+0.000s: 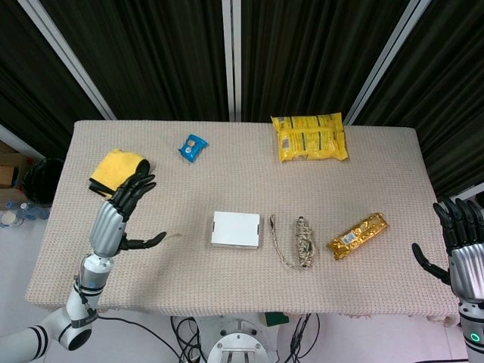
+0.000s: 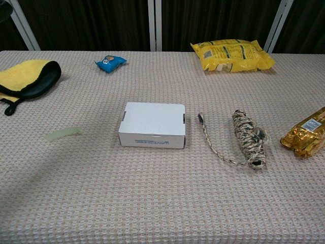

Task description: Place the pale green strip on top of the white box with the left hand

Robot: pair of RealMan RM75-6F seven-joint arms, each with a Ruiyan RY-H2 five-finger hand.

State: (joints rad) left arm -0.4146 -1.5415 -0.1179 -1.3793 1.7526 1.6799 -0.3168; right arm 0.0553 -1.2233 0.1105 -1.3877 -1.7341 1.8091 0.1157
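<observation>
The pale green strip (image 2: 61, 133) lies flat on the tablecloth, left of the white box (image 2: 152, 124), with a clear gap between them. The white box (image 1: 235, 229) sits closed near the table's middle. My left hand (image 1: 121, 208) hovers over the left part of the table with its fingers spread and nothing in it; it stands left of the box. My right hand (image 1: 461, 242) is at the right table edge, fingers apart and empty. Only a bit of my left hand shows in the chest view.
A yellow and black cloth (image 1: 117, 170) lies at the back left, a small blue packet (image 1: 193, 147) behind the box, a yellow snack bag (image 1: 308, 137) at the back. A coiled rope (image 1: 302, 240) and a gold wrapper (image 1: 357, 234) lie right of the box.
</observation>
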